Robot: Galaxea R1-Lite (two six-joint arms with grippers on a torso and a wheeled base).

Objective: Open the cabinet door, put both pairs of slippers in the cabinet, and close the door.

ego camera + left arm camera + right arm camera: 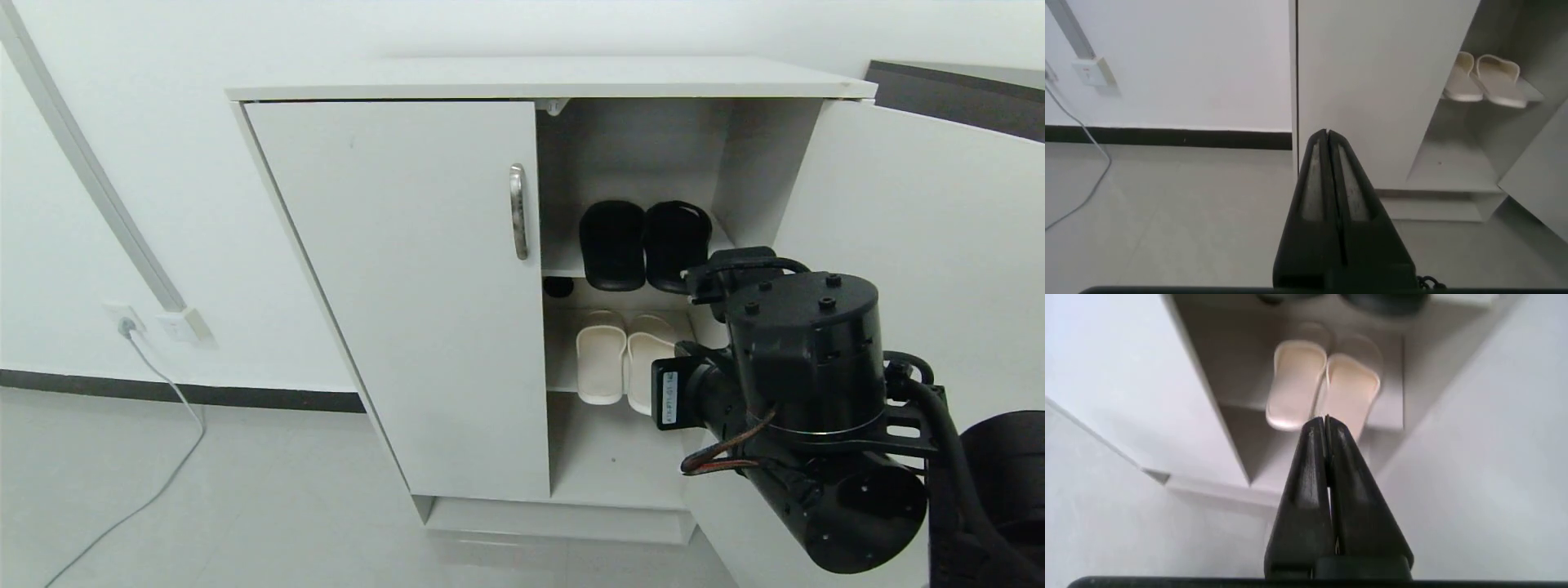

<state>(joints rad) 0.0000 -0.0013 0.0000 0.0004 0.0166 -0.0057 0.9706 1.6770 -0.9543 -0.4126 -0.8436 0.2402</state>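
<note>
One right tool (1328,423) closed, facing white slippers (1294,384)

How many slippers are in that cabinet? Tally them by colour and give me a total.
Black slippers: 2
White slippers: 2
Total: 4 slippers, all inside the cabinet

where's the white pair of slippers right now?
In the head view, the white slippers sit side by side on a shelf in the open right half of the cabinet, directly below the black slippers.
</note>
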